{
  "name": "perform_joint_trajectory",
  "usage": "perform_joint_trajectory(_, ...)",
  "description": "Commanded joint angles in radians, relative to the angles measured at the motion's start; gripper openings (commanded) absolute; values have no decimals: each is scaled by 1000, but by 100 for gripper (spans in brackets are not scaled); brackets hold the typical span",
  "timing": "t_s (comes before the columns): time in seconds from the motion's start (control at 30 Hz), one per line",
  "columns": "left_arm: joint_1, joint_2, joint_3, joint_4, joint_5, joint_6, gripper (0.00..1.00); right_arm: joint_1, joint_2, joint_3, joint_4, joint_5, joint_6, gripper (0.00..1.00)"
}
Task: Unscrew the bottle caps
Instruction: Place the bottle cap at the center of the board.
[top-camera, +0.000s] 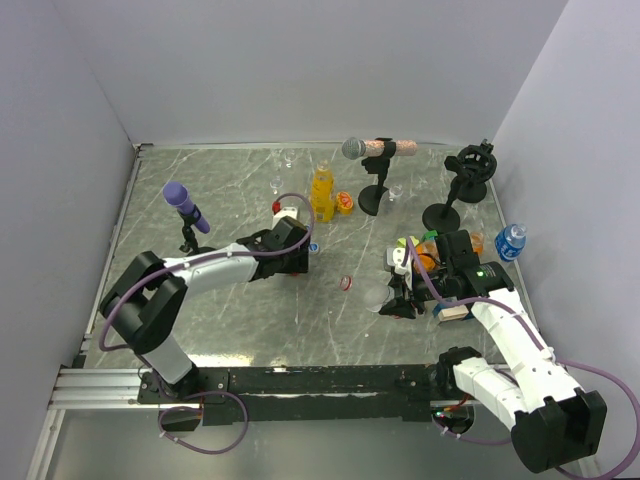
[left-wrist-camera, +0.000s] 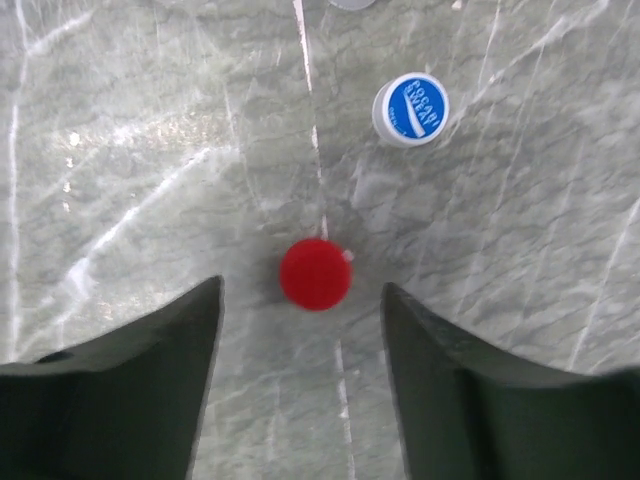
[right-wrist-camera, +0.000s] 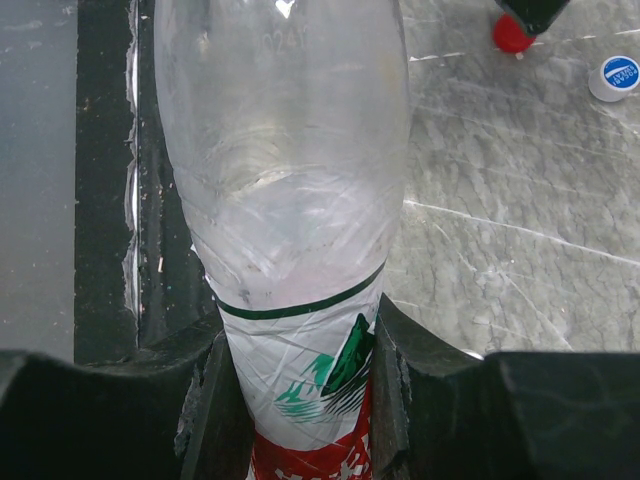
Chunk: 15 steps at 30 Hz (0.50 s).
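My left gripper (top-camera: 303, 250) (left-wrist-camera: 302, 290) is open and low over the table. A loose red bottle cap (left-wrist-camera: 315, 273) lies just beyond its fingertips, apart from both; a blue-and-white cap (left-wrist-camera: 410, 109) (top-camera: 314, 246) lies farther on. My right gripper (top-camera: 398, 297) (right-wrist-camera: 300, 340) is shut on a clear bottle (right-wrist-camera: 285, 190) (top-camera: 380, 297) with a red-white-green label, held lying towards the left, its neck out of the wrist view. The red cap (right-wrist-camera: 512, 33) and blue cap (right-wrist-camera: 620, 77) also show there. A yellow-orange bottle (top-camera: 321, 193) stands at the back. A blue-labelled bottle (top-camera: 511, 242) stands at the right.
A purple microphone (top-camera: 186, 207) on a stand is at the left; another microphone stand (top-camera: 375, 175) and a black stand (top-camera: 462, 185) are at the back. A small reddish round piece (top-camera: 347, 283) caps the neck of the held bottle. Orange items (top-camera: 428, 258) crowd behind my right gripper. The black rail (right-wrist-camera: 110, 200) runs beside the bottle.
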<state>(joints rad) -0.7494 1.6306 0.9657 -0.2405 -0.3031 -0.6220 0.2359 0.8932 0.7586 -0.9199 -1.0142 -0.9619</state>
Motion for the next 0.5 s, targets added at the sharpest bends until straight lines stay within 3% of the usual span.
perform_joint_trajectory(0.0, 5, -66, 51, -19, 39, 30, 77, 3, -10, -4, 26, -26, -12, 32)
perform_joint_trajectory(0.17, 4, -204, 51, -22, 159, 65, 88, 3, -7, -2, 26, -24, -12, 31)
perform_joint_trajectory(0.3, 5, -394, -28, 70, 375, 122, 99, 3, -8, -2, 24, -23, -11, 32)
perform_joint_trajectory(0.47, 5, -651, -171, 233, 594, 229, 97, 3, -8, -1, 23, -27, -12, 32)
